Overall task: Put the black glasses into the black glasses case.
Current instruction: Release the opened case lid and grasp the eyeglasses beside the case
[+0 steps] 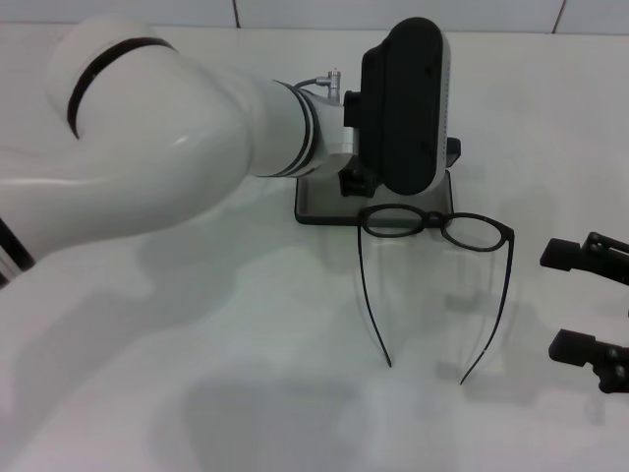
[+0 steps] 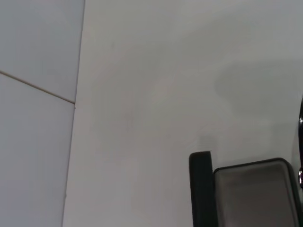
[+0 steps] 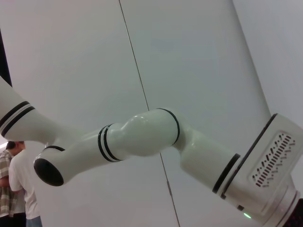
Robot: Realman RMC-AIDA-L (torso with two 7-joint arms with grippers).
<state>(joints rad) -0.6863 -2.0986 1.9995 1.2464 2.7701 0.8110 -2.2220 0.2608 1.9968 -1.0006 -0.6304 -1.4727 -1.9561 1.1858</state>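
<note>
the black glasses point(image 1: 436, 228) lie open on the white surface point(image 1: 246, 374), lenses on the far side and both thin temple arms stretched toward the near edge. just beyond the lenses sits the black glasses case point(image 1: 324, 202). most of it is hidden behind the left arm's wrist housing, so only a grey-lined slab with a dark rim shows. whether the frame touches the case cannot be told from the head view. in the left wrist view the case point(image 2: 251, 194) appears only as a cut-off corner, grey inside with a black edge beside it.

the left claw hangs over the case, but its fingers are partly covered by the black wrist housing point(image 1: 403, 103), and they are only slightly open.

the right claw point(image 1: 587, 300) sits at the right edge, just right of the glasses and partly cut off, its two black fingers point(image 1: 575, 254) spread apart and holding nothing.

the right wrist view shows the left arm point(image 3: 142, 139) against a pale wall point(image 3: 189, 56) and two people at the lower left.
</note>
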